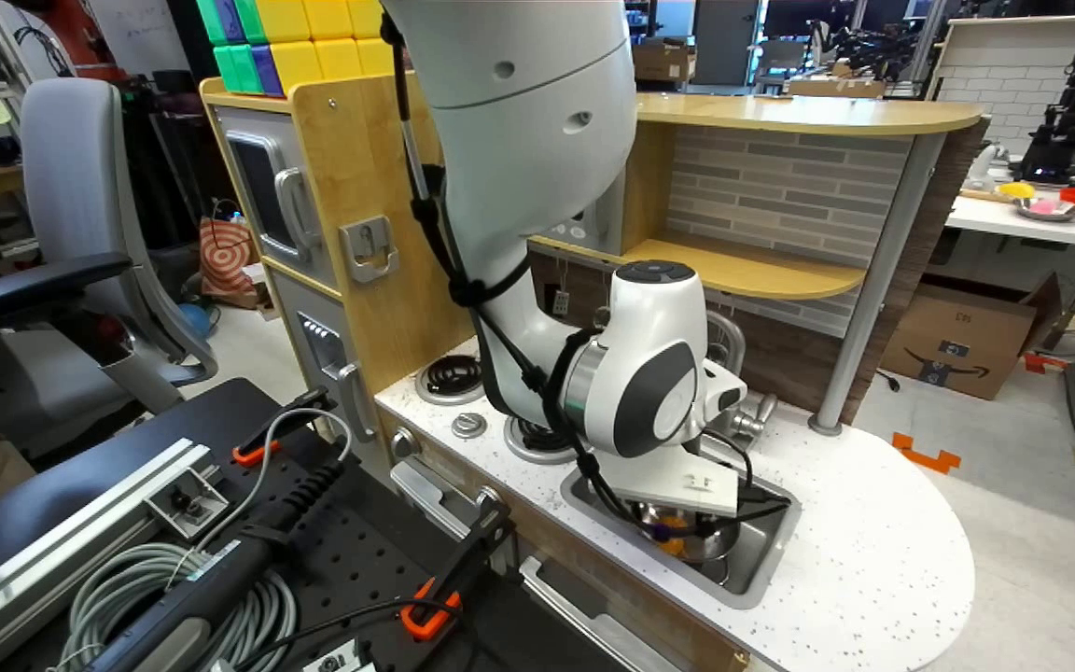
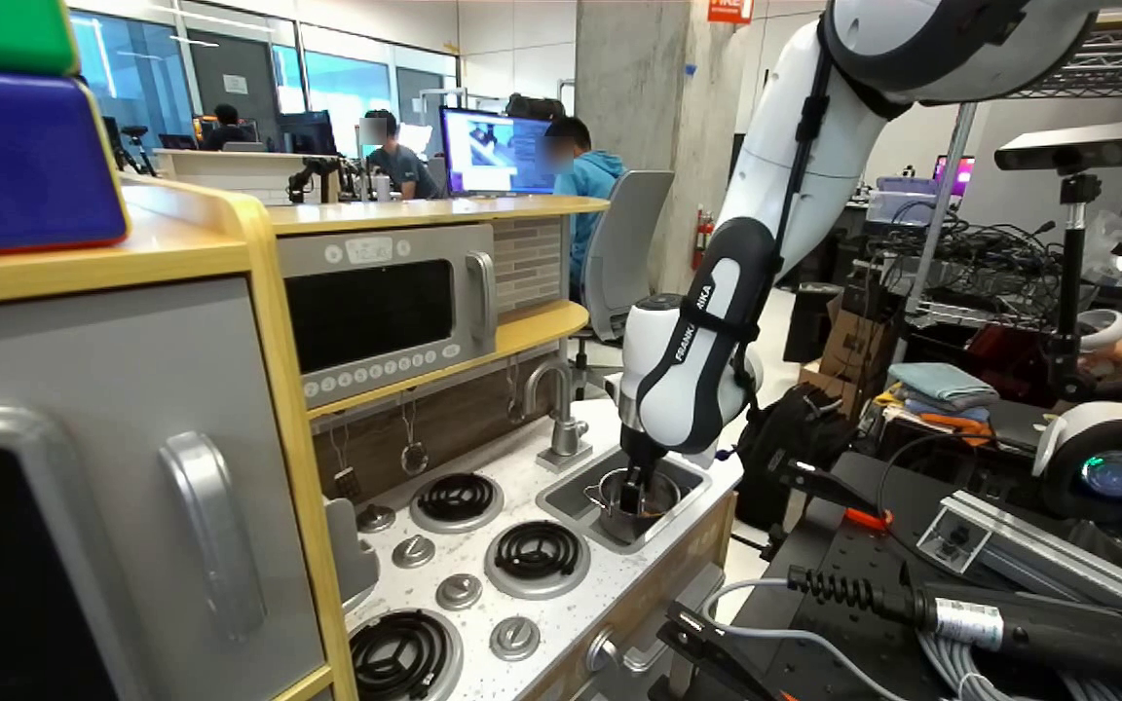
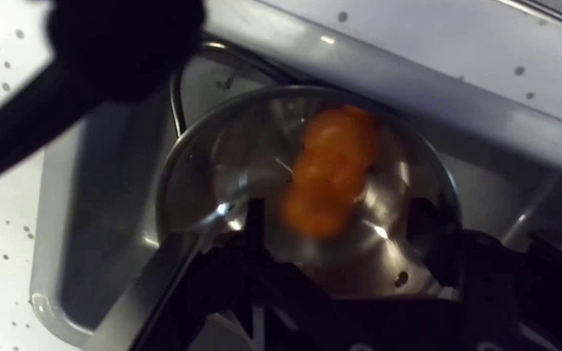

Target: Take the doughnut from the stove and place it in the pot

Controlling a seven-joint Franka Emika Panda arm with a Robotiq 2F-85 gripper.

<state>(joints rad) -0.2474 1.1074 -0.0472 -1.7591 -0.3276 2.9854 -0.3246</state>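
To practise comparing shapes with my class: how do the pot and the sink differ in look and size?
Shape: the pot is round, while the sink is roughly rectangular with rounded corners.
Finish: the pot is shiny and reflective; the sink is a duller grey.
Size: the pot is smaller, sitting inside the larger sink.
Both are open at the top.

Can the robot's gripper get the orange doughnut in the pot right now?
Probably yes: the open gripper points into the pot, and in the wrist view nothing covers the doughnut, though depth is hard to judge.
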